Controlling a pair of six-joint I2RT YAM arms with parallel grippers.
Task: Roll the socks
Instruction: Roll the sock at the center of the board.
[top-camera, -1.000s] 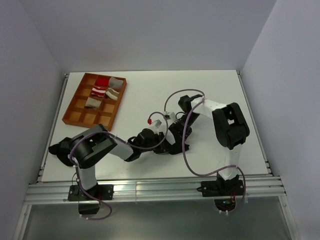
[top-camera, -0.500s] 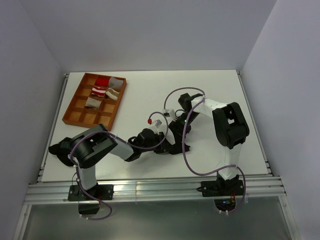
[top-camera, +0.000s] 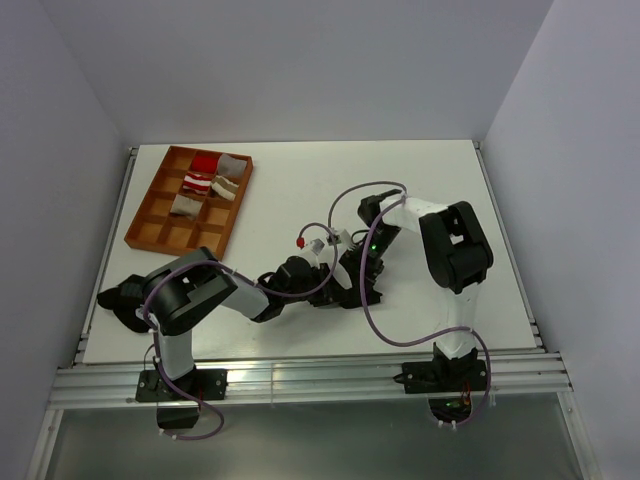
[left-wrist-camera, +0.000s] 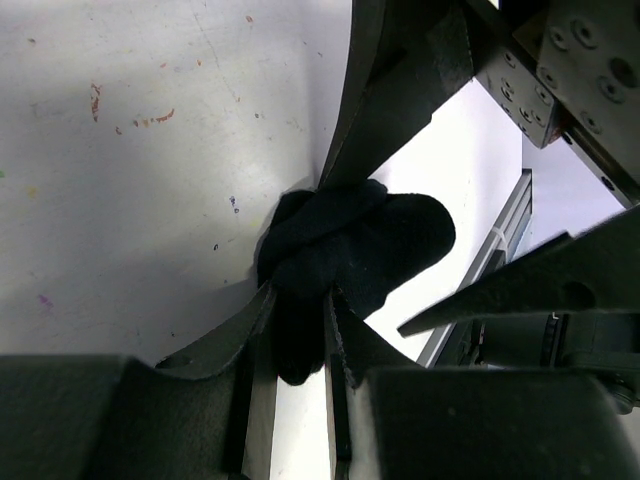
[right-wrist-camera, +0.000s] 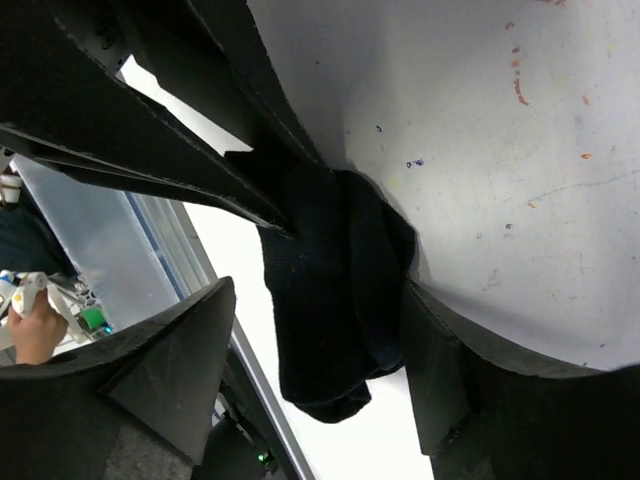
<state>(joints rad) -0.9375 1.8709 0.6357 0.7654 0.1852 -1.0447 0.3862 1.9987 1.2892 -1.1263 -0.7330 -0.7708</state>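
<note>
- Top external view is showing the left arm (top-camera: 230, 290) lying low over the surface (top-camera: 450, 190) and reaching rightward, while the right arm (top-camera: 455, 250) is folding down to meet it near the middle.
- Left wrist view is showing the left claw (left-wrist-camera: 298, 300) clamping one end of the bunched black sock (left-wrist-camera: 350, 240); overhead, both claws are hiding it.
- Right wrist view is showing the right claw (right-wrist-camera: 315, 290) spread wide, straddling that sock.
- Far left, a brown tray (top-camera: 148, 197) is holding fabric bundles (top-camera: 205, 182) in its far compartments.
</note>
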